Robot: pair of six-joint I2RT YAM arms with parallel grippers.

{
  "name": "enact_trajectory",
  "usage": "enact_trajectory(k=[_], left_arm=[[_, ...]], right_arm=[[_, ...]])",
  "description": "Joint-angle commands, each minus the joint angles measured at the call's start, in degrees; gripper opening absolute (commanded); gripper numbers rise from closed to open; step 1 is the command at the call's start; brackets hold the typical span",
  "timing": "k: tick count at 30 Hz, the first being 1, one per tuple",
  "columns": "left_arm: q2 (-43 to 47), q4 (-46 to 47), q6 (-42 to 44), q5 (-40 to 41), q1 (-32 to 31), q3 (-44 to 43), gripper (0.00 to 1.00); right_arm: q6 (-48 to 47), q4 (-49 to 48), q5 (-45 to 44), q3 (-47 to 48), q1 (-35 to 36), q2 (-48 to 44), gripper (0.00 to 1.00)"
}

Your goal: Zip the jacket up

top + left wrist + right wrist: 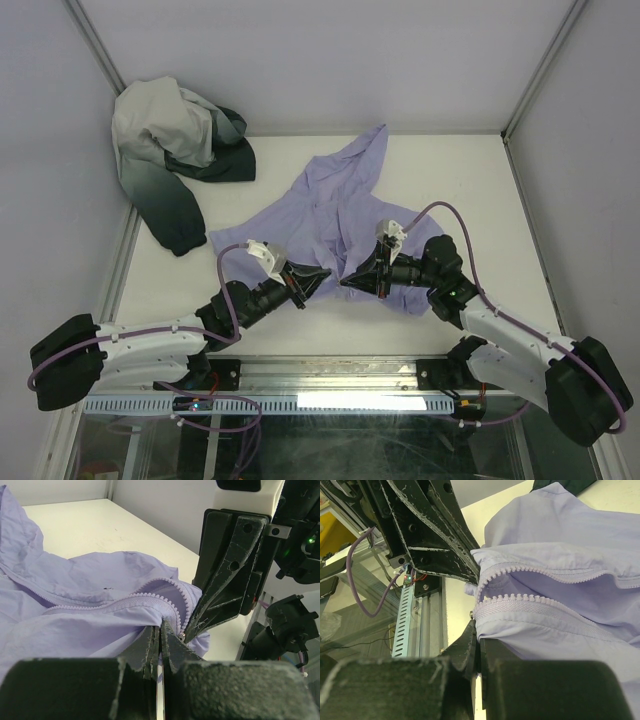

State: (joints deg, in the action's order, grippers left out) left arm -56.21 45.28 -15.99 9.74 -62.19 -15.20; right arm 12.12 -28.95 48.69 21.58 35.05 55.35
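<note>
Pinching jacket [340,200] hem near bench [470,170] front with left jaws closed tight on one zipper track [150,597]; clamping opposite track [530,602] with right jaws, likewise closed. Holding both ends close, presumably for aligning teeth.

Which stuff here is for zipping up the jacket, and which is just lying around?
For the job: jacket; zipper; left gripper and right gripper, both shut on the jacket by the zipper's end.
Lying about: white-and-green garment, heaped in the far left corner.
</note>
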Motion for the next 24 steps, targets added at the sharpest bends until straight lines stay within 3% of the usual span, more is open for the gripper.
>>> enact_trajectory(k=[1,15,24], left_arm=[[-0.1,4.3,0.8,-2.0,0.1,-0.7,0.0],[-1.5,0.0,1.9,-3.2,0.1,-2.1,0.0],[-3.8,-7.9,2.0,-4.6,0.0,-4.3,0.0]], right_arm=[[0.4,-3.9,-0.4,1.6,-0.2,-1.8,0.0],[4.0,-3.4,-2.7,2.4,-0.2,-2.0,0.0],[7.0,-3.8,-3.8,3.9,-0.3,0.2,0.0]])
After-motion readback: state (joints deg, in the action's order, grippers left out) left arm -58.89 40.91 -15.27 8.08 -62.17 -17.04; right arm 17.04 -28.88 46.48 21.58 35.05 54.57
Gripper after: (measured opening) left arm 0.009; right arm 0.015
